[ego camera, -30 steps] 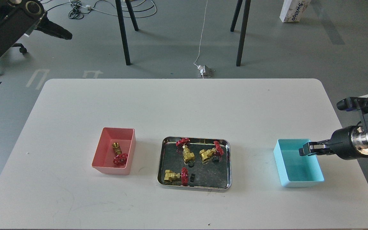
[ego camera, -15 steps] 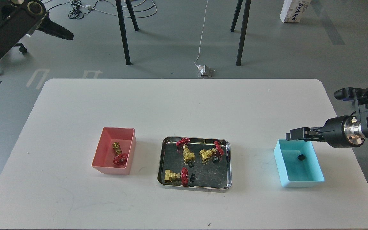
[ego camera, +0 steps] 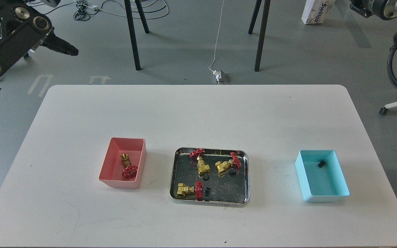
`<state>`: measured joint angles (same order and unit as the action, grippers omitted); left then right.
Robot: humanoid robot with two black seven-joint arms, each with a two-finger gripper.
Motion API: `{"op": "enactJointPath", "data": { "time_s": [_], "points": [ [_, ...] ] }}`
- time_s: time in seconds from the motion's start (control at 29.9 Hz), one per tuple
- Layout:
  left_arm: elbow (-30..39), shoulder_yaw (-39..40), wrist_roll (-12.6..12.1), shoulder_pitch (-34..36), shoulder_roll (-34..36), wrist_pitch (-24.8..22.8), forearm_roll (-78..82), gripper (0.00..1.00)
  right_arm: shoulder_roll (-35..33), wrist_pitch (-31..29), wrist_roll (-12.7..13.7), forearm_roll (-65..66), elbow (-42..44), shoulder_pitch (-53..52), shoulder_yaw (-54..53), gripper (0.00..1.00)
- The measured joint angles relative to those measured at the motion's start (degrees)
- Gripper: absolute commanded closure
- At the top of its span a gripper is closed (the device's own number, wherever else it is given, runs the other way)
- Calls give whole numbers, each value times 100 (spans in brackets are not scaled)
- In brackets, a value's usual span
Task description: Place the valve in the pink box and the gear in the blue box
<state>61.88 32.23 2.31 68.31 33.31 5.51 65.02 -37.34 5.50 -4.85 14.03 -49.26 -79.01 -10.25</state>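
One small brass-bodied valve with a round red handwheel (ego camera: 127,165) lies inside the salmon-pink rectangular plastic box (ego camera: 106,165). One tiny black toothed gear (ego camera: 321,164) lies in the far part of the light cyan rectangular plastic box (ego camera: 322,198). Between the two boxes, on the white table (ego camera: 198,113), sits a shiny steel tray (ego camera: 209,200) holding three more brass valves (ego camera: 201,164) and some black gears (ego camera: 205,177), the gears close against the valve bodies.

The left hand (ego camera: 65,50) hangs high off the table's far left corner; its dark fingers merge, so I cannot tell whether they are spread or pressed together. The right arm (ego camera: 384,7) is at the top right edge, its hand out of view.

Judgement: the valves look heavy and rigid, with smooth metal that may slip; the body below the handwheel looks the surest place to grip. The gears are light and stiff, best pinched across the teeth, and crowding against a valve may obstruct the fingers.
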Motion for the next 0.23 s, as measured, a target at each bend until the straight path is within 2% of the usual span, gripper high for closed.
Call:
{"op": "enactJointPath", "data": {
  "time_s": [0.1, 0.23],
  "points": [
    [-32, 3, -2, -20, 12, -33, -14, 1, 476, 671, -15, -323, 440, 257, -295, 2],
    [-157, 3, -3, -48, 12, -114, -16, 1, 905, 914, -30, -378, 772, 602, -388, 2]
  ]
}}
